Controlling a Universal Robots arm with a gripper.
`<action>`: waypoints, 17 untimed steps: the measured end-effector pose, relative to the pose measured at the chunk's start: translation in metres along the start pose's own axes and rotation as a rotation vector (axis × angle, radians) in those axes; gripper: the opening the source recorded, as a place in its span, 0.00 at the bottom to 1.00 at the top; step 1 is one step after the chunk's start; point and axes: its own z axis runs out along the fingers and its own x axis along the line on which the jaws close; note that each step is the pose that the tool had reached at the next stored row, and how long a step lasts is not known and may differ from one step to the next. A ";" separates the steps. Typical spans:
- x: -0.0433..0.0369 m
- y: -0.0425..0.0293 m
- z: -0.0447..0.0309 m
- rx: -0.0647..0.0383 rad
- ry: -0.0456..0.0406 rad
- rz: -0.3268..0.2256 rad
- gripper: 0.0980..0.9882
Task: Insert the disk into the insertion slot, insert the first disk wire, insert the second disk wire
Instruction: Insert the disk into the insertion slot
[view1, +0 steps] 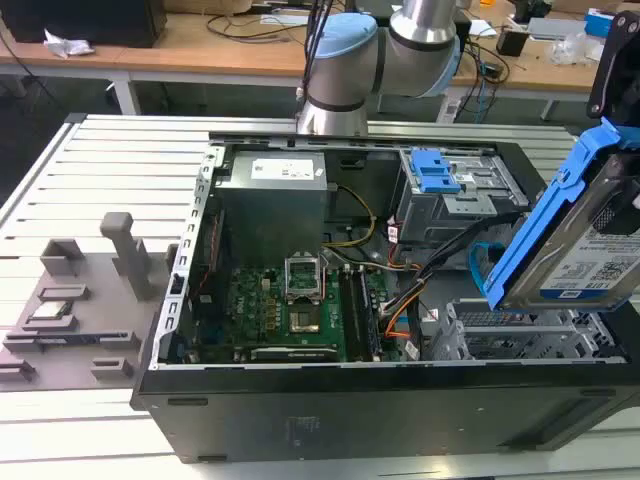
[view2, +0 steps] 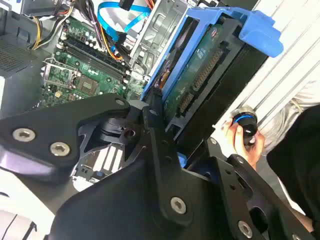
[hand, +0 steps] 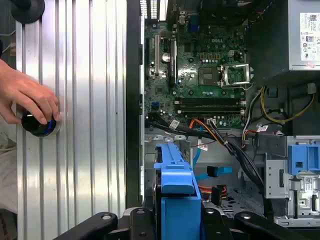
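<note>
My gripper is shut on the disk, a silver drive in a bright blue caddy. It holds the disk tilted in the air above the open computer case's corner at the exterior view's right. Below the disk lies the insertion slot, a silver-grey perforated cage. The caddy's blue end points toward that bay. The second disk wire, a light-blue flat cable, loops loose beside the cage. A bundle of black and orange wires runs next to it; I cannot tell which is the first disk wire.
A taller grey cage with blue tabs stands behind the slot. The motherboard and power supply fill the case. A person's hand rests on a black-and-blue knob on the slatted table.
</note>
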 end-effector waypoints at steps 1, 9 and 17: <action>0.0000 0.0000 0.0016 0.000 -0.0004 0.000 0.30; -0.0023 -0.0006 0.0262 0.000 -0.0004 0.000 0.30; -0.0163 -0.0022 0.0461 0.000 -0.0005 0.000 0.30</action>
